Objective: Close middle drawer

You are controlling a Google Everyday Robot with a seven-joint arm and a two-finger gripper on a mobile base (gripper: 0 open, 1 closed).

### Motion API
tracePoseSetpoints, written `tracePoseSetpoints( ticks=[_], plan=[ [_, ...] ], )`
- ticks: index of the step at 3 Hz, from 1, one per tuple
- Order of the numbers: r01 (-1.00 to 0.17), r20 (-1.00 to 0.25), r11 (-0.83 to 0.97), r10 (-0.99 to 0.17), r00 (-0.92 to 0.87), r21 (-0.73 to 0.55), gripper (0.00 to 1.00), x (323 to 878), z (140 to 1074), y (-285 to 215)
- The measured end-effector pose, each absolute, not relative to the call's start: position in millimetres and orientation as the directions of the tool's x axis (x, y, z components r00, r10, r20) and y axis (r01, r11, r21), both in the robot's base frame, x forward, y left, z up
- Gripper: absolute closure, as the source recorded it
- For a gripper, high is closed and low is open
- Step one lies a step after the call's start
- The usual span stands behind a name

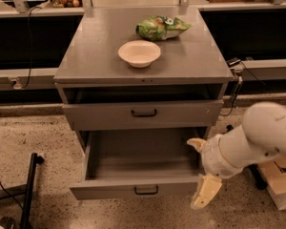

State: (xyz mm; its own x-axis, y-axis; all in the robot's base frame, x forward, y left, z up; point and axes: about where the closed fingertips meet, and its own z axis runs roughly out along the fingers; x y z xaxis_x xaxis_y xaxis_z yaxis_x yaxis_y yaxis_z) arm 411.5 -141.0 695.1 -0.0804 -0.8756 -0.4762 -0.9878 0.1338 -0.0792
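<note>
Middle drawer [112,191] stood pulled far out of the grey cabinet [66,75], long axis front to back; tool [203,174], open, sat at the front panel's right end, so the push would run straight back towards the cabinet.

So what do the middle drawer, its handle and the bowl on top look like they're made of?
The middle drawer, pulled far out, looks like painted sheet metal: flat matte grey with thin, straight walls. Its handle is a dark bar, metal or plastic; the look leaves it open. The bowl is smooth matte cream, probably plastic or ceramic. The gripper is by the drawer's right front corner.
</note>
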Motion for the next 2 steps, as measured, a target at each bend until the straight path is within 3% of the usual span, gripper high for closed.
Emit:
tracePoseSetpoints(
  ticks=[1, 2],
  plan=[
    [-0.978, -0.498, 0.124, -0.867, -0.024, -0.168, 0.00, 428.3, 681.3, -144.5],
    [-0.988, -0.493, 0.093, -0.870, -0.018, -0.127, 0.00, 424.9, 665.2, -132.0]
  ],
)
